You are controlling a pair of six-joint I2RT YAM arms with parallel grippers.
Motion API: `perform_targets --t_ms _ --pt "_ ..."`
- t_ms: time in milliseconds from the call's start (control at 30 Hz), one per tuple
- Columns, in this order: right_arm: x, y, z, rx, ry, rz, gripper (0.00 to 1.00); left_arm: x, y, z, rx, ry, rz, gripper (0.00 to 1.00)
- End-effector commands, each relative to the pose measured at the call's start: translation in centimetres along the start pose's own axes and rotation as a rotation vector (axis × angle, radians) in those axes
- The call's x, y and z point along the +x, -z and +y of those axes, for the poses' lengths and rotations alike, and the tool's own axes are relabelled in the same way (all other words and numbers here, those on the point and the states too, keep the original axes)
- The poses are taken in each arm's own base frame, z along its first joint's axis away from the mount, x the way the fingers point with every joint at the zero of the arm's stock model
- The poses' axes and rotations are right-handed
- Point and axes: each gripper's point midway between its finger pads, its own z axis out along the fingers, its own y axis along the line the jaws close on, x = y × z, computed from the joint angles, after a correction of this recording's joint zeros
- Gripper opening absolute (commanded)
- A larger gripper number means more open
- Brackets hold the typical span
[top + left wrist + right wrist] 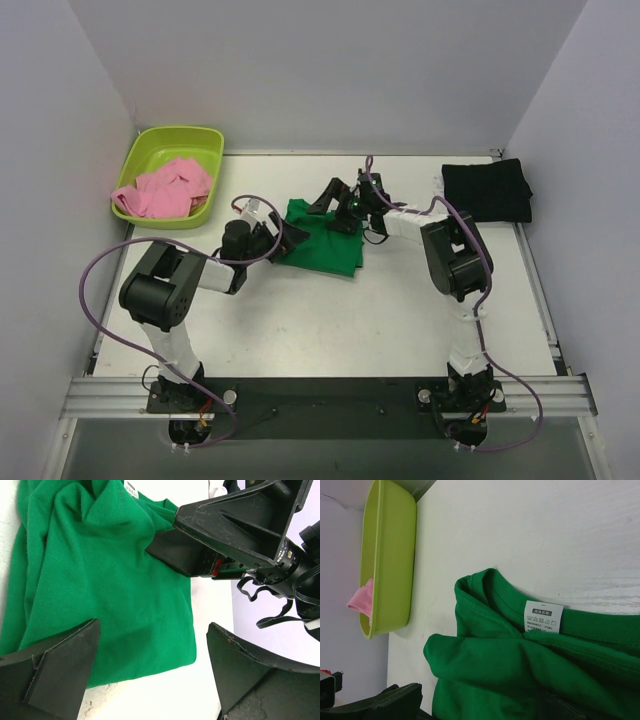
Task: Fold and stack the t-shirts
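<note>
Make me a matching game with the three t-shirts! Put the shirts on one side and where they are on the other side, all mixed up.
Shirts:
1. pink t-shirt
2. green t-shirt
3. black t-shirt

Places:
A. folded flat at the far right corner of the table
B. bunched up in the lime-green tub
C. rumpled in the middle of the table

Pairs: 1-B, 2-C, 3-A
</note>
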Motion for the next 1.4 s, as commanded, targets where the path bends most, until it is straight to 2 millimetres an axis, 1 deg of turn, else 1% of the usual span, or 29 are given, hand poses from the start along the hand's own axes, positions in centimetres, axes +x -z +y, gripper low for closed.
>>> perform_targets --t_ms 0,100,133,300,333,400,433,467,500,533,567,600,633,667,700,733,800,833,867,900,933,1000,1033,1067,1100,1200,1233,1267,1367 --pt "0.4 -0.4 -2.0 0.029 0.039 -0.011 1.0 -0.3 0.4 -1.1 0.068 -0.035 -0.023 0.97" --pt "0.2 -0.5 -2.1 0.028 0.057 -0.022 1.0 -0.2 0.8 -1.2 0.069 -0.038 -0.024 0.98" --pt "-0.1 -0.1 -1.5 0.017 0.062 -0.03 1.0 -0.2 0.9 -1.2 0.069 -0.039 -0.022 0.97" --pt "-1.3 1.7 1.9 -0.024 0.133 -0.071 1.0 -1.3 1.6 -3.6 0.095 -0.063 -0.038 0.97" --pt "-1.7 2.7 3.1 -0.035 0.148 -0.084 1.0 -1.9 2.0 -4.9 0.117 -0.077 -0.054 0.97" --pt "-1.9 3.7 4.2 -0.043 0.184 -0.105 1.0 -2.3 2.4 -5.7 0.112 -0.081 -0.053 0.97" --pt "-2.0 4.9 5.1 -0.051 0.198 -0.12 1.0 -3.2 2.7 -7.4 0.139 -0.107 -0.072 0.98" --pt "-2.0 5.5 5.6 -0.057 0.211 -0.129 1.0 -3.6 2.8 -7.9 0.139 -0.116 -0.08 0.97" --pt "-1.9 6.0 6.0 -0.061 0.22 -0.14 1.0 -3.6 2.9 -7.8 0.116 -0.115 -0.067 0.97" --pt "-2.2 7.3 7.3 -0.088 0.237 -0.166 1.0 -4.0 3.1 -8.7 0.123 -0.142 -0.074 0.97" --pt "-1.5 7.8 6.9 -0.081 0.236 -0.163 1.0 -4.7 2.9 -9.5 0.131 -0.155 -0.082 0.98" --pt "-1.2 8.3 7.0 -0.083 0.24 -0.163 1.0 -4.8 2.8 -9.6 0.123 -0.157 -0.075 0.97" --pt "-1.3 9.4 7.9 -0.099 0.249 -0.183 1.0 -5.0 2.5 -9.6 0.121 -0.168 -0.077 0.97" --pt "-0.5 9.8 7.2 -0.09 0.245 -0.174 1.0 -5.4 2.3 -10.0 0.129 -0.172 -0.083 0.97" --pt "-0.1 10.2 7.3 -0.092 0.248 -0.175 1.0 -5.6 2.1 -10.4 0.146 -0.178 -0.087 0.97" --pt "0.1 11.1 8.3 -0.111 0.262 -0.188 1.0 -5.4 1.5 -9.9 0.14 -0.18 -0.077 0.98" --pt "1.4 11.6 8.1 -0.108 0.268 -0.175 1.0 -5.9 0.7 -10.8 0.164 -0.191 -0.076 0.97" --pt "1.8 12.4 8.7 -0.119 0.278 -0.183 1.0 -5.8 -0.1 -10.2 0.16 -0.181 -0.062 0.97" --pt "2.6 12.5 9.0 -0.121 0.295 -0.177 1.0 -5.6 -0.5 -10.2 0.17 -0.177 -0.051 0.97" --pt "3.0 13.2 9.2 -0.125 0.303 -0.182 1.0 -6.1 -0.9 -11.0 0.198 -0.182 -0.059 0.97" --pt "3.6 13.4 9.4 -0.125 0.311 -0.178 1.0 -5.7 -1.7 -10.2 0.196 -0.151 -0.041 0.98" --pt "4.7 14.0 10.0 -0.139 0.327 -0.174 1.0 -5.8 -2.4 -10.4 0.231 -0.145 -0.037 0.97" --pt "5.2 14.2 10.4 -0.147 0.337 -0.172 1.0 -5.6 -3.3 -10.0 0.234 -0.121 -0.023 0.97" --pt "6.0 14.2 10.7 -0.156 0.347 -0.159 1.0 -5.5 -3.7 -9.9 0.245 -0.115 -0.012 0.98" --pt "6.2 14.5 11.0 -0.156 0.358 -0.164 1.0 -5.5 -4.0 -10.2 0.265 -0.114 -0.015 0.97" --pt "7.1 14.5 10.7 -0.152 0.361 -0.154 1.0 -5.1 -5.3 -9.7 0.272 -0.091 0.006 0.97" --pt "7.3 14.3 10.3 -0.142 0.362 -0.146 1.0 -4.7 -5.8 -9.1 0.262 -0.086 0.017 0.97" --pt "7.5 14.2 10.1 -0.139 0.359 -0.14 1.0 -4.9 -6.0 -9.4 0.268 -0.091 0.017 0.97" --pt "7.9 13.4 9.3 -0.133 0.35 -0.124 1.0 -4.7 -6.8 -8.7 0.259 -0.091 0.027 0.97"
